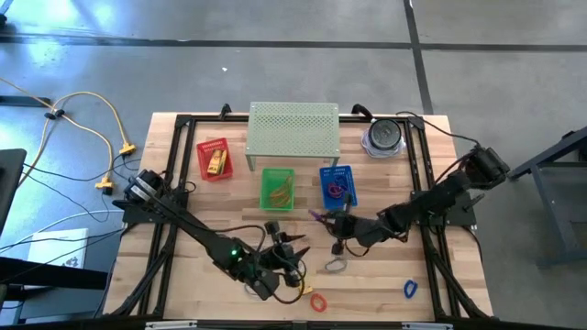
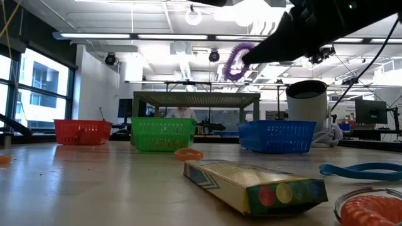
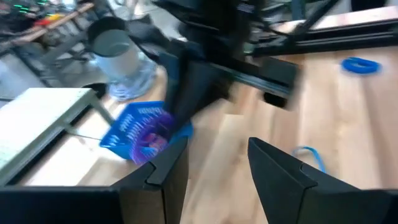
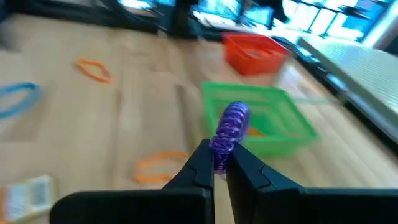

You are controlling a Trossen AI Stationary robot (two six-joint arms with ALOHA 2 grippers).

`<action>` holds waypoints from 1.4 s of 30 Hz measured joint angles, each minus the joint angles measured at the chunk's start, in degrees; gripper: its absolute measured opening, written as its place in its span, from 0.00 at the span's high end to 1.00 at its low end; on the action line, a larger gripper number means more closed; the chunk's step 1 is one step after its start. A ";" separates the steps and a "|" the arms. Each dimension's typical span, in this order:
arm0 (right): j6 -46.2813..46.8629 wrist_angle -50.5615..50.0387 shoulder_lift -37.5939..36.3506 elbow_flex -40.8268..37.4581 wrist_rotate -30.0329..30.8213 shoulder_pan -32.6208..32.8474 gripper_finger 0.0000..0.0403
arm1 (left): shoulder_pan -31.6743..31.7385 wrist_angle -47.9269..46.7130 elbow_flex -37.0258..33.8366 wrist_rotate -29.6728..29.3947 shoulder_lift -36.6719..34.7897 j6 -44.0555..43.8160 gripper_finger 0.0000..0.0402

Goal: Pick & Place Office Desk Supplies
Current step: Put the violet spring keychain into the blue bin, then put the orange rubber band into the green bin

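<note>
My right gripper (image 1: 324,220) is shut on a purple coiled loop (image 4: 231,126), held in the air just near of the gap between the green basket (image 1: 278,189) and the blue basket (image 1: 337,186). My left gripper (image 3: 216,167) stands open with nothing between its fingers, over the table's near middle (image 1: 288,249). On the table lie a red loop (image 1: 318,302), a blue loop (image 1: 410,289), a grey loop (image 1: 336,265), orange loops (image 4: 158,166) and a yellow packet (image 2: 254,186). My right gripper pinches the purple loop's near end (image 4: 220,149) between its two fingertips. The fingers come from the table's right, slanting a little downward. The rest of the loop sticks out beyond the fingertips, lifted well clear of the table (image 2: 237,59).
A red basket (image 1: 214,159) stands at the far left and the pale green perforated shelf (image 1: 293,130) behind the baskets. A grey cup (image 1: 383,136) stands at the far right. The two arms are close together over the table's middle.
</note>
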 joint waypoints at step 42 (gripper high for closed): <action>25.65 -29.85 -6.70 -0.04 -12.46 -20.54 0.40 | 1.04 -9.26 -0.04 30.38 0.02 -10.56 0.60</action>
